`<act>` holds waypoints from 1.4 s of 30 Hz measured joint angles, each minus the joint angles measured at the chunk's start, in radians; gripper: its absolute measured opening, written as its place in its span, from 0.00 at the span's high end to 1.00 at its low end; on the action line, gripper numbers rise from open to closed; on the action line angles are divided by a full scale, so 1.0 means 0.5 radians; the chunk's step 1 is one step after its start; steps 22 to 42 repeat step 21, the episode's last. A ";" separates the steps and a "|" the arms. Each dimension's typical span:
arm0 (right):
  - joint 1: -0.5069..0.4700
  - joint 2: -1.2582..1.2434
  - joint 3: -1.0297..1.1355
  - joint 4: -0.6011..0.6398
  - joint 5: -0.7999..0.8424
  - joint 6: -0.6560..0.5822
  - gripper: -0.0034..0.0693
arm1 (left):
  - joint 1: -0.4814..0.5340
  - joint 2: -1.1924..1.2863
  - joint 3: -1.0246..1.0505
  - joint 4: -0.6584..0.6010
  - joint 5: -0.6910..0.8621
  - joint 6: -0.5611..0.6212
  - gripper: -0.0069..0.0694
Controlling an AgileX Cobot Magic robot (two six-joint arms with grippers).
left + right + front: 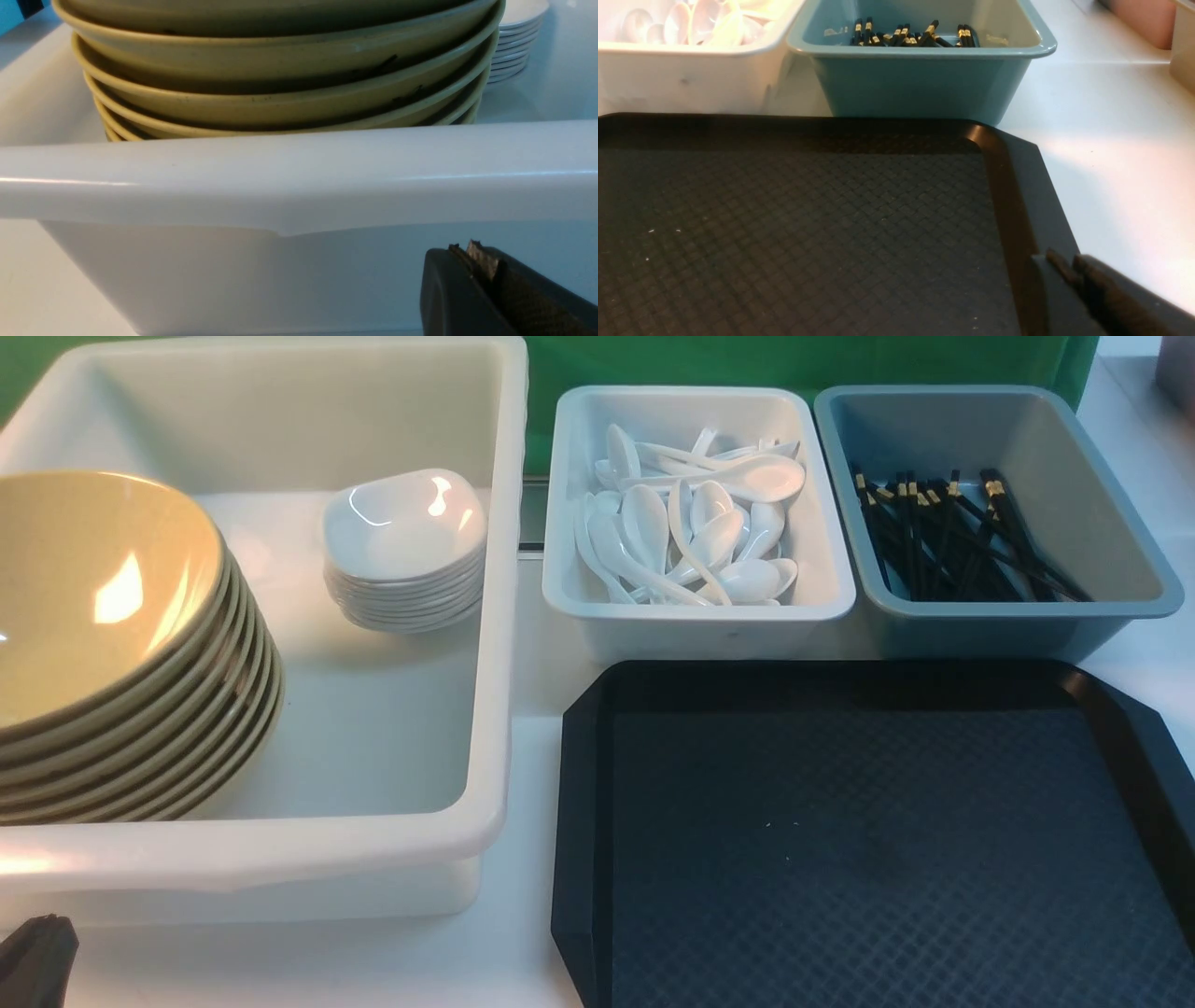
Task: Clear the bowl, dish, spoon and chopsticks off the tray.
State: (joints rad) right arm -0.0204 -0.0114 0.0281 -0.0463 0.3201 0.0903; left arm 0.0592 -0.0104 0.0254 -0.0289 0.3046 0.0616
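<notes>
Left tool (pixel 463 248): one, dark, fingertips together, at the near side of the large white tub (pixel 495 616); a portion showed at the near left in the front view. Right tool (pixel 1068 262): one, dark, slightly blurred, fingertips parted by a narrow gap, nothing between them; seen against the right rim of the tray.

Bowls (pixel 103 588): one nested stack, wide, glossy, olive-yellow, tilted, in the left part of the large white tub. Dishes (pixel 406 527): one stack, small, white, glossy, rounded-square, to the right of the bowls in the same tub. Spoons (pixel 695 523): many, white, heaped crosswise in the small white tub (pixel 700 611), far side, middle. Chopsticks (pixel 943 541): many, black with gold bands, lying loosely in the grey-blue bin (pixel 1027 609), far right. Individual task pieces could not be told from their fellows.

Tray (pixel 868 840): one, black, cut corners, raised rim, diamond texture, a few pale specks; nearer than the small tub and bin. Desk (pixel 317 961): white, smooth, glossy in places. Backdrop (pixel 672 359): green, along the far side. Reddish object (pixel 1141 23): one, blurred, far right.
</notes>
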 joint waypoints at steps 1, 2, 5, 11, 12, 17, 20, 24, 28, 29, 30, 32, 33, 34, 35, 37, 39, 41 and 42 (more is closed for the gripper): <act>0.000 0.000 0.000 0.000 0.000 0.000 0.80 | 0.000 0.000 0.000 0.000 0.000 0.000 0.92; 0.000 0.000 0.000 0.000 0.000 0.000 0.80 | 0.000 0.000 0.000 0.000 0.000 0.000 0.92; 0.000 0.000 0.000 0.000 0.000 0.000 0.80 | 0.000 0.000 0.000 0.000 0.000 -0.007 0.92; 0.000 0.000 0.000 0.000 0.000 0.000 0.80 | 0.000 0.000 0.000 0.000 0.000 -0.012 0.92; 0.000 0.000 0.000 0.000 0.000 0.000 0.80 | 0.000 0.000 0.000 0.000 0.000 -0.012 0.92; 0.000 0.000 0.000 0.000 0.000 0.000 0.79 | 0.000 0.000 0.000 0.000 0.000 -0.012 0.92; 0.000 0.000 0.000 0.000 0.000 0.000 0.79 | 0.000 0.000 0.000 0.000 0.000 -0.012 0.92; 0.000 0.000 0.000 0.000 0.000 0.000 0.79 | 0.000 0.000 0.000 0.000 0.000 -0.012 0.92; 0.000 0.000 0.000 0.000 0.000 0.000 0.79 | 0.000 0.000 0.000 0.000 0.000 -0.012 0.92; 0.000 0.000 0.000 0.000 0.000 0.000 0.79 | 0.000 0.000 0.000 0.000 0.000 -0.012 0.92; 0.000 0.000 0.000 0.000 0.000 0.000 0.79 | 0.000 0.000 0.000 0.000 0.000 -0.012 0.92; 0.000 0.000 0.000 0.000 0.000 0.000 0.79 | 0.000 0.000 0.000 0.000 0.000 -0.012 0.92; 0.000 0.000 0.000 0.000 0.000 0.000 0.79 | 0.000 0.000 0.000 0.000 0.000 -0.012 0.92; 0.000 0.000 0.000 0.000 0.000 0.000 0.79 | 0.000 0.000 0.000 0.000 0.000 -0.012 0.92; 0.000 0.000 0.000 0.000 0.000 0.000 0.79 | 0.000 0.000 0.000 0.000 0.000 -0.012 0.92; 0.000 0.000 0.000 0.000 0.000 0.000 0.79 | 0.000 0.000 0.000 0.000 0.000 -0.012 0.92; 0.000 0.000 0.000 0.000 0.000 0.000 0.79 | 0.000 0.000 0.000 0.000 0.000 -0.012 0.92; 0.000 0.000 0.000 0.000 0.000 0.000 0.79 | 0.000 0.000 0.000 0.000 0.000 -0.012 0.92; 0.000 0.000 0.000 0.000 0.000 0.000 0.79 | 0.000 0.000 0.000 0.000 0.000 -0.012 0.92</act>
